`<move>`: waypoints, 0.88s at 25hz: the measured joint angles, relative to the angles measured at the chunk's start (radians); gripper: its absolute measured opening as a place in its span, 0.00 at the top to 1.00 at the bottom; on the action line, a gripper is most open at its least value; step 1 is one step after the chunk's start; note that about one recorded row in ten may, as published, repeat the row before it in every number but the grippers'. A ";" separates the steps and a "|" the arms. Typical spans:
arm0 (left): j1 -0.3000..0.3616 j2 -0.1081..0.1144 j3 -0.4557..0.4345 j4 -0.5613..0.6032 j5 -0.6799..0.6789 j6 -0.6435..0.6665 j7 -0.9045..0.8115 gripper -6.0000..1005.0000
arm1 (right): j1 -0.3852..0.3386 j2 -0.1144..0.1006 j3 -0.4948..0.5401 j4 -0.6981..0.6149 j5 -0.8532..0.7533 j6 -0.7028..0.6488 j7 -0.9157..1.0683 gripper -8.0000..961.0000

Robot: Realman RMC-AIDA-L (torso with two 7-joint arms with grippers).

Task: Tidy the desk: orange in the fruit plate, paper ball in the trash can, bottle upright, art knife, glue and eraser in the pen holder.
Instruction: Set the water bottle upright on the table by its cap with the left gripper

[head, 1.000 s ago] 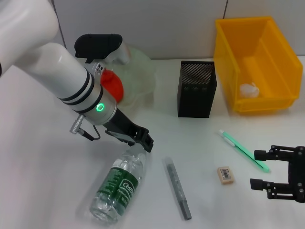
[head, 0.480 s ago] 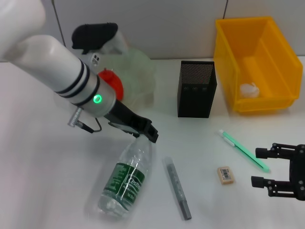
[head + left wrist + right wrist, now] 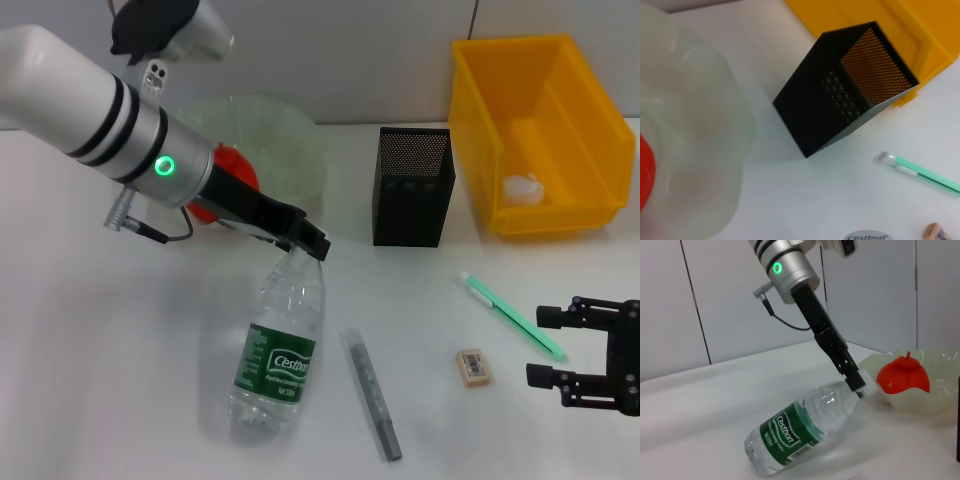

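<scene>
My left gripper [image 3: 306,243] is shut on the neck of a clear bottle [image 3: 279,356] with a green label. The bottle is tilted, neck raised, base on the table; it also shows in the right wrist view [image 3: 799,434], with the left gripper [image 3: 855,383] on its neck. The orange [image 3: 228,176] lies in the glass fruit plate [image 3: 285,130]. The paper ball [image 3: 523,188] lies in the yellow bin [image 3: 520,70]. A green stick [image 3: 512,315], an eraser [image 3: 473,365] and a grey stick-shaped tool [image 3: 373,395] lie on the table. My right gripper [image 3: 560,348] is open and empty beside the green stick.
The black mesh pen holder [image 3: 412,186] stands upright between the plate and the bin; it also shows in the left wrist view [image 3: 840,107]. A white wall runs behind the table.
My left gripper has risen and moved back with the bottle's neck. The bottle has tipped from lying nearly flat to steeply tilted. The right arm has not moved.
</scene>
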 joint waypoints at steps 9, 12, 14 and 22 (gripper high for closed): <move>0.003 0.003 -0.047 0.058 0.000 0.072 0.062 0.56 | 0.001 0.000 0.010 0.000 0.000 0.003 0.015 0.24; 0.009 0.005 -0.061 0.084 0.000 0.096 0.082 0.56 | 0.001 0.000 0.016 0.000 0.000 0.004 0.022 0.24; 0.009 0.005 -0.061 0.084 0.000 0.096 0.082 0.56 | 0.001 0.001 0.019 0.000 0.000 0.005 0.023 0.24; 0.051 0.012 -0.084 0.215 0.000 0.169 0.118 0.56 | 0.002 0.003 0.034 -0.006 0.000 0.004 0.023 0.24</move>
